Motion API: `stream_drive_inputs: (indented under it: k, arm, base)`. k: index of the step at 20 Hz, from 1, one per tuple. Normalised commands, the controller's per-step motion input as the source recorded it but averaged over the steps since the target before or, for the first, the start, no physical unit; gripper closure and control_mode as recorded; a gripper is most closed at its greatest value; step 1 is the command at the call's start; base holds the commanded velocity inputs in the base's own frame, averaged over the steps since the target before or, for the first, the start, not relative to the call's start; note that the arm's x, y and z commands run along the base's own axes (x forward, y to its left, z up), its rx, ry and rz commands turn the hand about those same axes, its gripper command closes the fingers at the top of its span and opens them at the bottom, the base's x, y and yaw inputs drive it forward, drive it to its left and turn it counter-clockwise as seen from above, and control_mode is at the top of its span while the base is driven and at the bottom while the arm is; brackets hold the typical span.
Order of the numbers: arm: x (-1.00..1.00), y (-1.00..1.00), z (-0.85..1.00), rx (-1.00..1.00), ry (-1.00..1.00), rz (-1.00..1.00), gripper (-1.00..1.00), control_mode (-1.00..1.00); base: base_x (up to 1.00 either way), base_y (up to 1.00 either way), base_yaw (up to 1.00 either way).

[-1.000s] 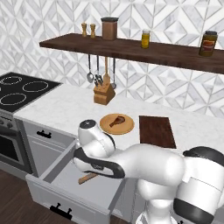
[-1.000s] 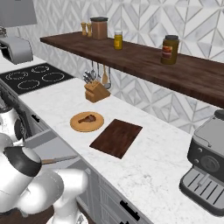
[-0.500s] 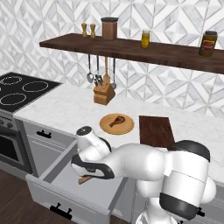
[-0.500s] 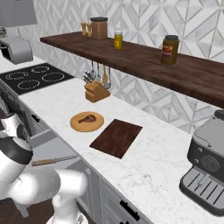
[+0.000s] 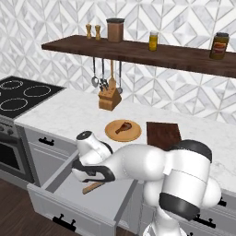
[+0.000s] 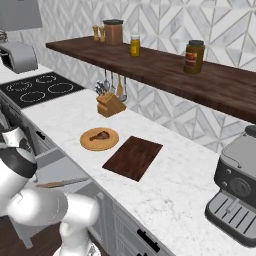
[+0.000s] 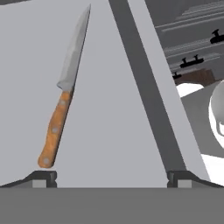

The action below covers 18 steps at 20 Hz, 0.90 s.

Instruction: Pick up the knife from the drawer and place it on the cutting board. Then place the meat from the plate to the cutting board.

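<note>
- The drawer [image 5: 69, 203] stands pulled out from under the counter, its grey floor bare apart from the knife [image 7: 65, 89].
- The knife lies flat on that floor; in the hand view its wooden handle points toward the camera and the blade runs away toward the top.
- The gripper [image 7: 111, 177] hangs over the open drawer with its fingertips [image 7: 43, 177] spread wide and nothing between them; the butt of the handle sits just beside the left-hand tip, apart from it.
- In the left base view the arm bends down into the drawer and the knife handle [image 5: 92, 187] shows beneath the hand.
- On the counter the plate [image 5: 122, 130] carries the meat [image 5: 122, 127].
- The cutting board [image 5: 163, 135] lies just beside the plate, to its right, with nothing on it.
</note>
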Motion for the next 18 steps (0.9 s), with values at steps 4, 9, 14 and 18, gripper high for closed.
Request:
stream_drive_inputs:
  k: [4, 9, 14, 18]
  arm:
    - [0.0, 0.0, -0.08, -0.01, 0.0, 0.13, -1.0, -1.0]
    - [0.0, 0.0, -0.06, 0.0, 0.0, 0.14, -1.0, -1.0]
    - [0.0, 0.0, -0.22, 0.05, 0.0, 0.12, -1.0, -1.0]
    - [0.17, 0.0, -0.1, 0.11, -0.04, 0.01, -1.0, -1.0]
  base:
    - [0.0, 0.0, 0.0]
    - [0.0, 0.0, 0.0]
    - [0.0, 0.0, 0.0]
    - [0.0, 0.0, 0.0]
